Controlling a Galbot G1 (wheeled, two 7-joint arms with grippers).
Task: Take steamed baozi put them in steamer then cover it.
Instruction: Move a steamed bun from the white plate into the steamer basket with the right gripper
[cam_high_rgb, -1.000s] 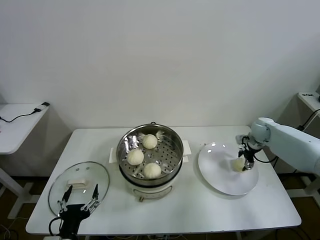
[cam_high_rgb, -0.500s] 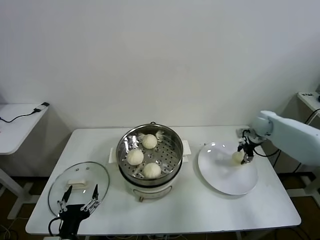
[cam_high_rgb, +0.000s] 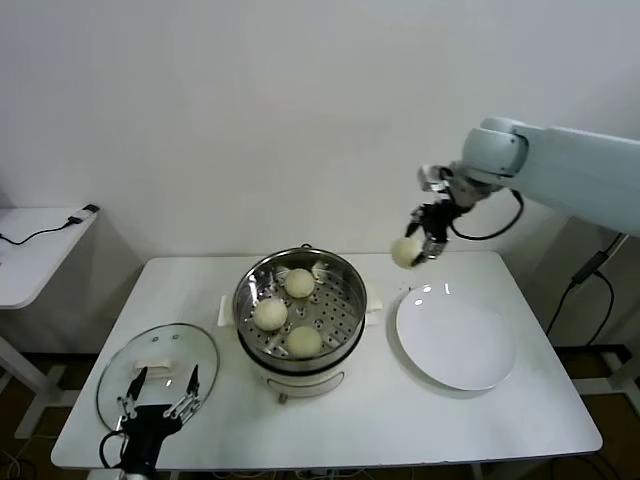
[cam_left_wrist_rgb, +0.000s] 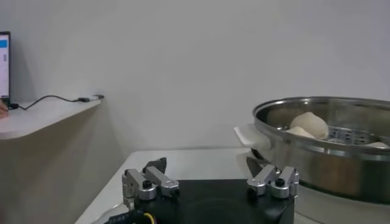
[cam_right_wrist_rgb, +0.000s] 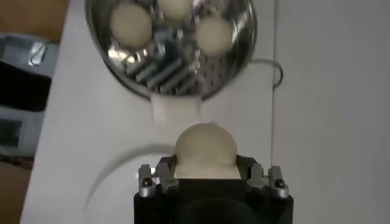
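Observation:
My right gripper (cam_high_rgb: 421, 248) is shut on a cream-white baozi (cam_high_rgb: 404, 252) and holds it in the air, high above the table between the steamer (cam_high_rgb: 300, 305) and the white plate (cam_high_rgb: 456, 338). In the right wrist view the baozi (cam_right_wrist_rgb: 205, 148) sits between the fingers, with the steamer (cam_right_wrist_rgb: 170, 42) farther off. Three baozi (cam_high_rgb: 300, 283) lie in the steel basket on its cream cooker base. The glass cover (cam_high_rgb: 158, 371) with its cream handle lies flat at the table's front left. My left gripper (cam_high_rgb: 158, 393) is open well above the cover's near edge.
The white plate on the right of the table holds nothing. A low side table (cam_high_rgb: 35, 250) with a cable stands at the far left. In the left wrist view the steamer's rim (cam_left_wrist_rgb: 323, 131) is close on one side of the left gripper (cam_left_wrist_rgb: 207, 173).
My right gripper has lifted the baozi off the plate, up and to the left toward the steamer. The left arm has not moved.

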